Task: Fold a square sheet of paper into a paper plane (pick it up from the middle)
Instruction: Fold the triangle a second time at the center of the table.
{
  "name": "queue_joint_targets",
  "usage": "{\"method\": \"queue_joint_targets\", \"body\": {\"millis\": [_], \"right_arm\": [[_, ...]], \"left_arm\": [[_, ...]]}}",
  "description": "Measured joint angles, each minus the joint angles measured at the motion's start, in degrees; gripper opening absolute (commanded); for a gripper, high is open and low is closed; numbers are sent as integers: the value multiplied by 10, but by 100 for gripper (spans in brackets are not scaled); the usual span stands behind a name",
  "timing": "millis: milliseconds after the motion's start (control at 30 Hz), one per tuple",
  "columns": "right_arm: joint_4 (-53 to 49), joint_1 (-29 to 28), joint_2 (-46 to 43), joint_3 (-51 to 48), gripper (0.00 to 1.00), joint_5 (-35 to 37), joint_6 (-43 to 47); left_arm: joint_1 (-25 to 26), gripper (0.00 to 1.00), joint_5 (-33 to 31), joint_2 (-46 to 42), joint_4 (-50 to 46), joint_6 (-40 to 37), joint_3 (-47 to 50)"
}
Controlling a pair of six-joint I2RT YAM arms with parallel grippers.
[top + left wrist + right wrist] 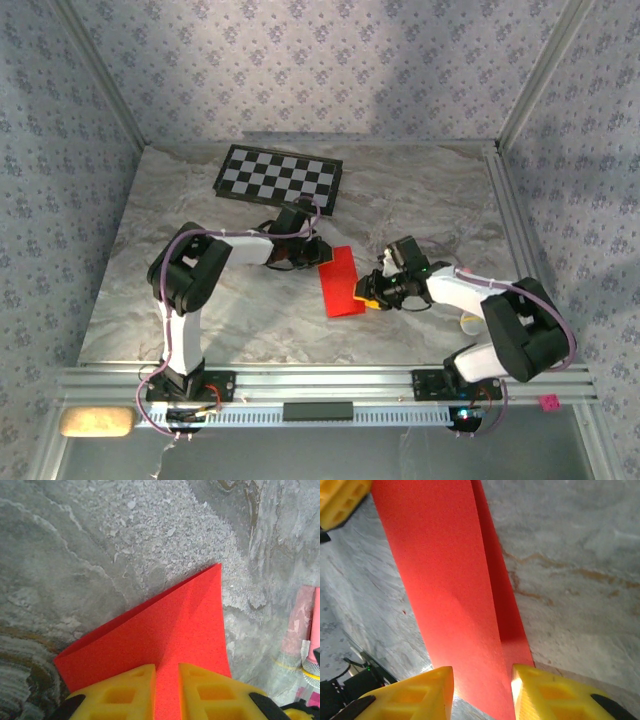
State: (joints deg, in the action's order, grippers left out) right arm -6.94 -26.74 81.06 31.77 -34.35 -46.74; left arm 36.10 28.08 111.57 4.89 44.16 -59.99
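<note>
Paper [338,282]: 1 red sheet folded into a narrow strip, lying on the table [430,200] between the 2 arms, in the front half of the surface.

Table: grey marbled slab enclosed by patterned walls [320,60].

Checkerboard [278,177]: black and white, flat near the far edge, well apart from the paper.

Left arm [190,270]: bent in from the left, ending at the paper's far end.

Right arm [510,330]: reaching in from the right, ending at the paper's near end.

Left gripper [167,669]: 2 yellow fingers [125,692] nearly together, with a narrow slit of red showing between them. Whether they pinch the paper cannot be told.

Right gripper [482,675]: fingers spread, 1 over each long edge of the paper, with the upper layer's loose lengthwise edge running between them.
</note>
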Motion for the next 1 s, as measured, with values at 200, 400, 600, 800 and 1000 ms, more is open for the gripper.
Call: {"method": "queue_joint_targets", "body": {"millis": [200, 400, 600, 800, 1000], "right_arm": [[26, 9, 14, 10, 37, -28, 7], [55, 27, 40, 13, 36, -56, 17], [90, 37, 65, 13, 31, -82, 22], [109, 49, 85, 18, 25, -90, 23], [118, 53, 93, 19, 16, -99, 26]], "left_arm": [[-1, 21, 9, 4, -4, -9, -5], [-1, 21, 21, 18, -8, -27, -24], [-1, 21, 30, 31, -9, -42, -40], [-1, 21, 30, 37, -12, -52, -49], [-1, 24, 29, 40, -22, -58, -61]]}}
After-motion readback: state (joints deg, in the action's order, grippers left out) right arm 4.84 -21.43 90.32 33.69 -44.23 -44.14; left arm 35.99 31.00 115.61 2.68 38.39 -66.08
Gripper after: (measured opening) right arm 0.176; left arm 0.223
